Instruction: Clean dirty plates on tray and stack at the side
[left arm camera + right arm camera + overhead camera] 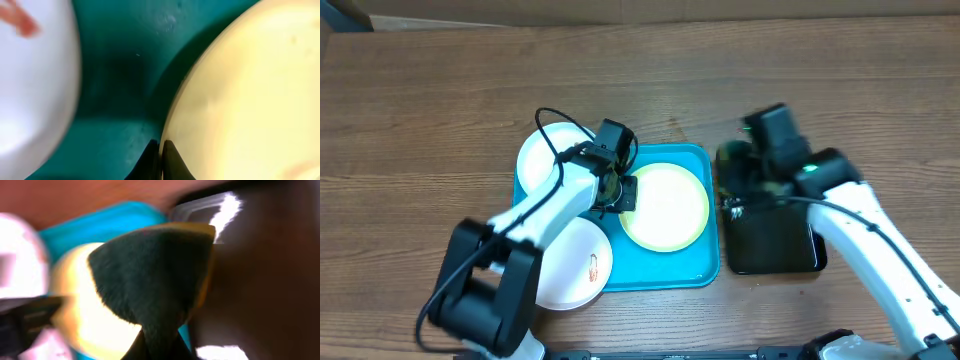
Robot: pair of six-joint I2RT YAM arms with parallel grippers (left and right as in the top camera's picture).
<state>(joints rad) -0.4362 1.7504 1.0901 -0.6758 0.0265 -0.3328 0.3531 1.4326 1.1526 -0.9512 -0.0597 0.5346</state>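
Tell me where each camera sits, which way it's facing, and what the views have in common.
Overhead: above the table, looking straight down at turquoise tray, yellow-green plate, black tray; left gripper and right gripper show.
Left wrist: low over the turquoise tray, facing down; left gripper pinches the yellow-green plate's rim.
Right wrist: by the black tray, facing the turquoise tray; right gripper holds a sponge covering the middle of the view.
Shared: every view shows yellow-green plate and turquoise tray.

Left hand (pixel 623 192) at green-rimmed plate (pixel 672 208) edge on tray (pixel 660 278); right hand (pixel 742 183) above black tray (pixel 772 250).
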